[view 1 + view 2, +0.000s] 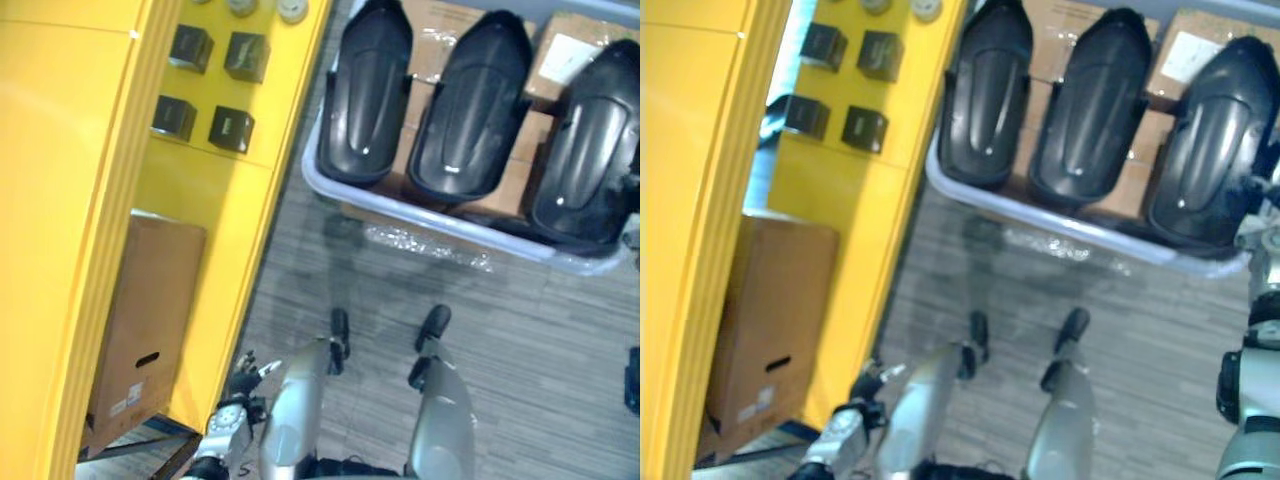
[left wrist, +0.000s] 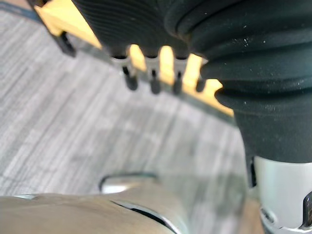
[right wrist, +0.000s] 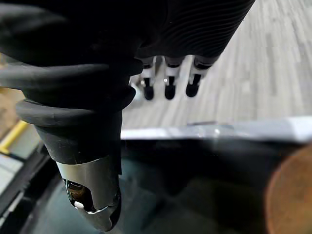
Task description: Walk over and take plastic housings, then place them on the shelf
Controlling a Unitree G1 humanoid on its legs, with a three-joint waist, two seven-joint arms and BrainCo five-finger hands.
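Plastic housings (image 1: pixel 470 110) in the tray (image 1: pixel 440 228) — both hands empty

Eye views: three black housings lie side by side in the pale tray, over cardboard boxes (image 1: pixel 432 40), just right of the yellow shelf (image 1: pixel 60 200); the left hand (image 1: pixel 240 385) hangs low beside the shelf. Left wrist view: its fingers are straight, holding nothing, above grey floor (image 2: pixel 73 122). Right wrist view: the right hand (image 3: pixel 169 83) has straight fingers, nothing held — tray rim and a housing show past them.

The black plastic housings (image 1: pixel 365 90) look smooth and glossy with bright glints, the cardboard boxes (image 1: pixel 435 40) under them matt brown, the pale plastic bin (image 1: pixel 430 225) smooth, the yellow shelf (image 1: pixel 60 200) smooth and faintly shiny, the grey streaked floor (image 1: pixel 540 350) matt.
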